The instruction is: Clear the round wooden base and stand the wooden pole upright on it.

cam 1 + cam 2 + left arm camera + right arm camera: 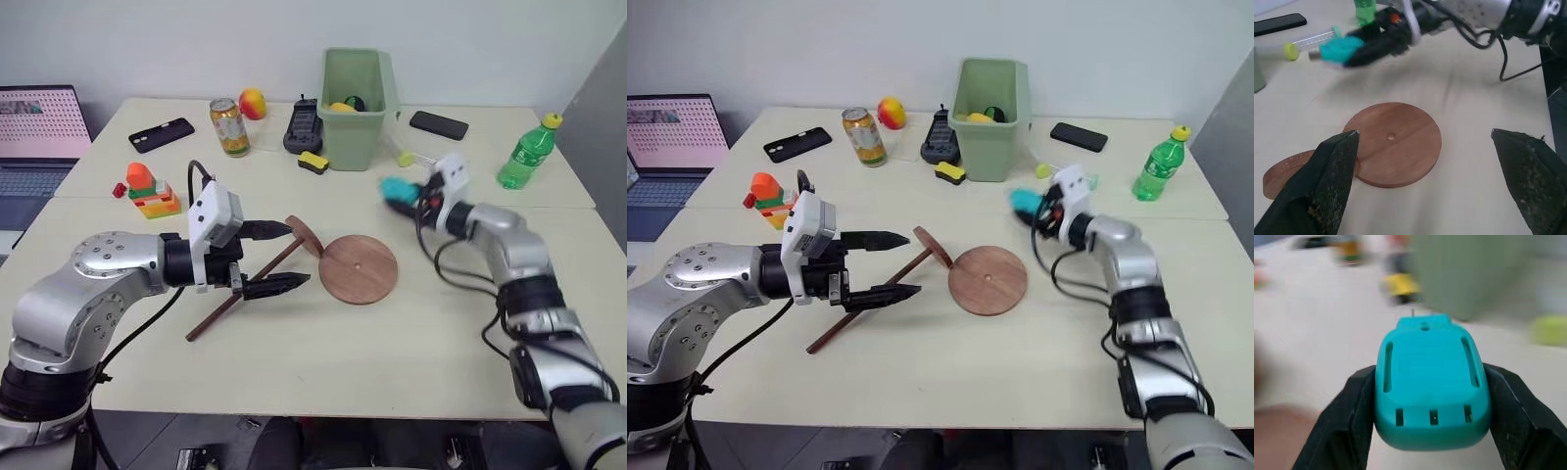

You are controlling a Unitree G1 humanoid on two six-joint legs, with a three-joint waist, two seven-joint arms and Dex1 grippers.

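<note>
At centre frame, round wooden base [359,268] is lying bare; pole [245,292] (stiff, light, best gripped mid-shaft) is lying left, below left gripper's [285,258] parted jaws. Right gripper [1427,431] is clamping teal gadget [1429,394].

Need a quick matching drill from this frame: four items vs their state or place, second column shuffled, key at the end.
1. round wooden base
2. wooden pole
3. teal object
4. left tool

A. clamped in the right tool
B. open, holding nothing
C. lying flat on the table, nothing on it
D. lying slanted on the table, disc end beside the base

Pairs: 1-C, 2-D, 3-A, 4-B
</note>
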